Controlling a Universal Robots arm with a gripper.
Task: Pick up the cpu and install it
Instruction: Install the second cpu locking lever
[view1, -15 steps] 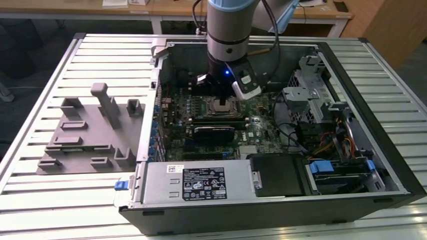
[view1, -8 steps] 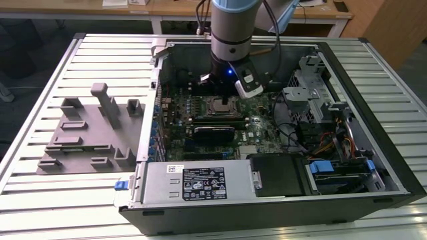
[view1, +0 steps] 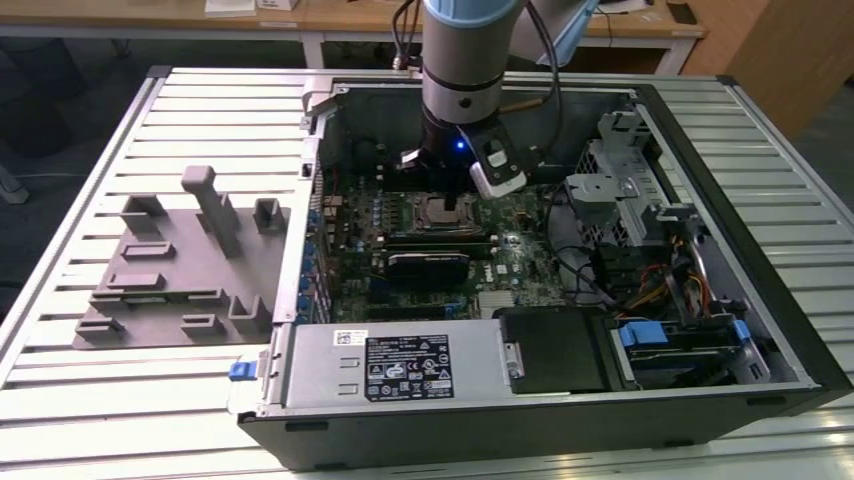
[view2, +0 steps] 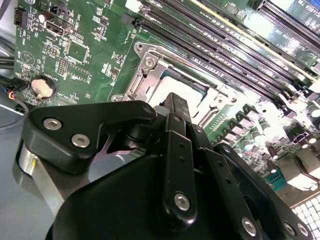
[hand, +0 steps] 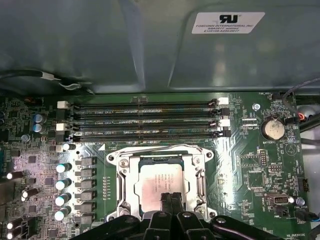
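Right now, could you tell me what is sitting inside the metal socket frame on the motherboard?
The cpu lies inside the socket frame, its silver top facing up. The gripper covers its near edge in the first wrist view, so that part and whatever lies under the chip are hidden.

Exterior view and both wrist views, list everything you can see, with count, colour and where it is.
Computer case: one, black, open, lying on the slatted table.
Motherboard: one, green, inside the case.
Cpu: one, silver, seated in the socket frame on the motherboard.
Memory slots: eight, black, beside the socket.
Coin battery: one, silver, on the motherboard.
Power supply: one, grey, at the case's near edge.
Fixture blocks: one set, grey, on the exterior view's left of the case.
Arm: one, grey, over the case.
Tool: one, black, tips at the cpu.
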